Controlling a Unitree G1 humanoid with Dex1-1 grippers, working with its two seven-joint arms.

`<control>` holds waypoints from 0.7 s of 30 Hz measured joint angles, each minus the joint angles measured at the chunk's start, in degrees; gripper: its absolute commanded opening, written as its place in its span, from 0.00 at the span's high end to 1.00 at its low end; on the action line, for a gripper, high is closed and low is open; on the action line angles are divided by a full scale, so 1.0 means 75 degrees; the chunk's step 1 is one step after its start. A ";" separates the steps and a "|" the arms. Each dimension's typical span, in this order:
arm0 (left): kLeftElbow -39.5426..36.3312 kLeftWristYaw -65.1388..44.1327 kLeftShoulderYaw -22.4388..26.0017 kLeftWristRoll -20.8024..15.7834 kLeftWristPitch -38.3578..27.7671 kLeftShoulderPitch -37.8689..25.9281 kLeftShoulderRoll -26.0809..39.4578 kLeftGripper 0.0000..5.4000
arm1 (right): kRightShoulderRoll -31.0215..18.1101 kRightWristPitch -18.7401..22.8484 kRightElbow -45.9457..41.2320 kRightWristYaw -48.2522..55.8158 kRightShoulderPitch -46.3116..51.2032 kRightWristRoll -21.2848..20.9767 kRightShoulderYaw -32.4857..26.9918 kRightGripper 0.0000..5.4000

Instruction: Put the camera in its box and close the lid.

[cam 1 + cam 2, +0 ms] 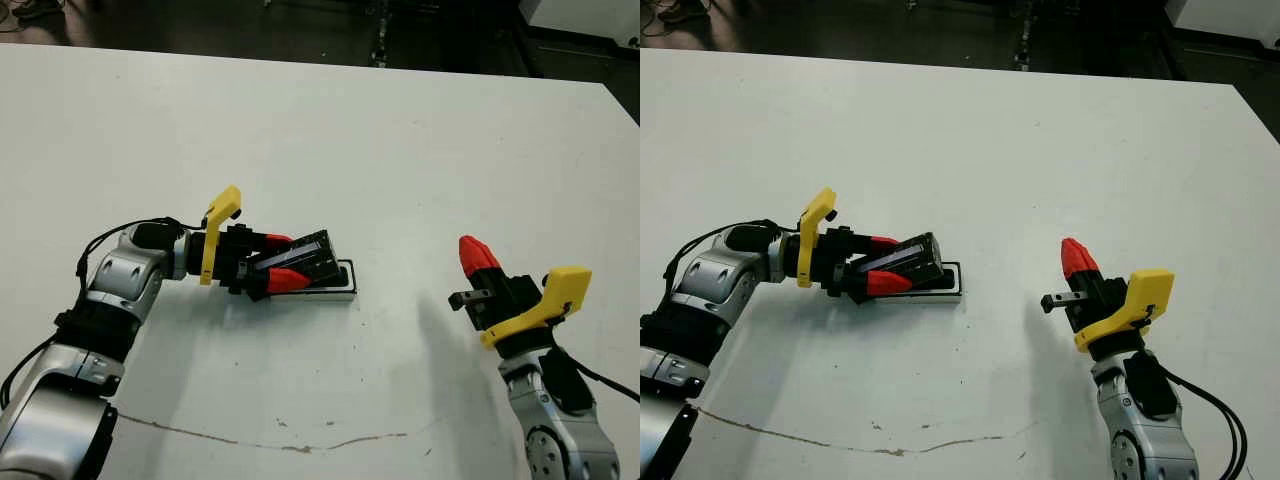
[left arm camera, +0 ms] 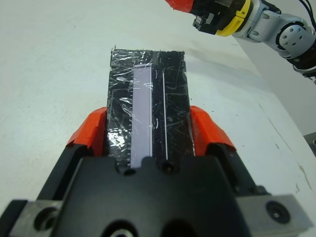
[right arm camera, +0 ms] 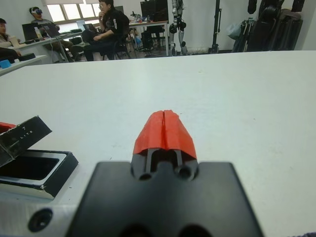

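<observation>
Lid clamped in left gripper, tilted over box — closing step; next: level, lower. Right gripper pinched empty.

Most of the white tabletop lies bare: the whole upper half of the frame and the wide strip between the two arms leave room to pass. The blockage sits at left centre, where the left gripper clamps the lid between its fingers, tilted over the box and covering most of its opening; only the box's right end shows clear. The right gripper, fingers pressed together, stands well apart at lower right. People sit far beyond the tabletop's edge.
</observation>
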 measured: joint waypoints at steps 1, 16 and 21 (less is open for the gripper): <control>-0.0032 0.0015 -0.0006 0.0001 0.0051 0.0004 0.0014 0.42 | 0.0000 0.0000 0.0000 0.0000 0.0000 0.0000 0.0000 1.00; -0.0712 0.0836 -0.0249 0.0273 -0.0752 0.0508 0.0014 0.42 | 0.0001 0.0000 0.0000 -0.0029 0.0011 -0.0023 0.0041 1.00; -0.1214 0.1435 -0.0299 0.0363 -0.0760 0.0809 -0.0053 0.42 | -0.0002 0.0000 0.0000 -0.0013 0.0012 -0.0008 0.0049 1.00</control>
